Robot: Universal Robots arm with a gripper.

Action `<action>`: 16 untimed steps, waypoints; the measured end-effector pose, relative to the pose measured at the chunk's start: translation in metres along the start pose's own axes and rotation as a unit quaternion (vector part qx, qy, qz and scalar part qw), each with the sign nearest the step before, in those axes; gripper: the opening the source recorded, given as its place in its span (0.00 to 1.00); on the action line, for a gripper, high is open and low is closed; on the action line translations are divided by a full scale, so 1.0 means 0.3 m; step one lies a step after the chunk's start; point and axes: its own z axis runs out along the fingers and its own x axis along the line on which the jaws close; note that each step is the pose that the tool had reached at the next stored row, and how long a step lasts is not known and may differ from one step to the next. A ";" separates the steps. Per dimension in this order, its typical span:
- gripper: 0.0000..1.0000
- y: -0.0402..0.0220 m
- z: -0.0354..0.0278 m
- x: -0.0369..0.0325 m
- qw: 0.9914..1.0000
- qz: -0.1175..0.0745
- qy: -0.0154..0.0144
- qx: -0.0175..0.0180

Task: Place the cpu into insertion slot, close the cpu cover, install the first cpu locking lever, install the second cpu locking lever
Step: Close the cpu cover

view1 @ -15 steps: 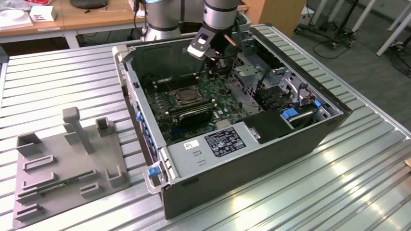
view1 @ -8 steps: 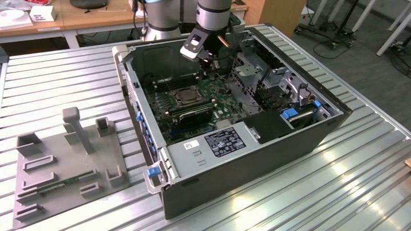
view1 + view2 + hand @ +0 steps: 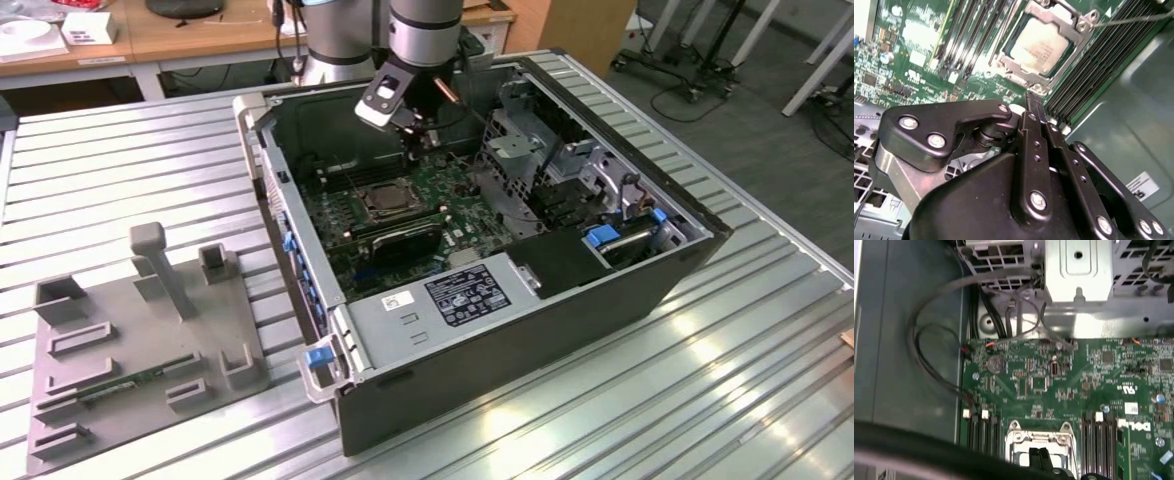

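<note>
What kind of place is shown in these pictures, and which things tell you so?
Probably a robotics laboratory or workshop. A robot arm reaches into an open computer case on a ribbed metal table, with wooden desks behind.

Arm (image 3: 424,30) reaching steeply down from above, end effector (image 3: 426,138) pointing downward, fingers (image 3: 1034,130) pressed together, holding nothing

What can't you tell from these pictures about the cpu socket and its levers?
One locking lever in the second wrist view runs off the picture's edge, so its end is cut off.
The insertion slot in the exterior view is too small to show whether the levers are latched.
The cpu cover in the first wrist view is partly cut off by the edge and hidden by the gripper.
</note>
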 end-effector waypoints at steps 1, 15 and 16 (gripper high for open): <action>0.10 -0.007 0.000 0.000 1.000 0.000 0.000 0.000; 0.10 -0.027 0.001 0.000 1.000 -0.023 0.001 0.001; 0.10 -0.027 0.001 0.000 0.999 -0.032 0.002 0.002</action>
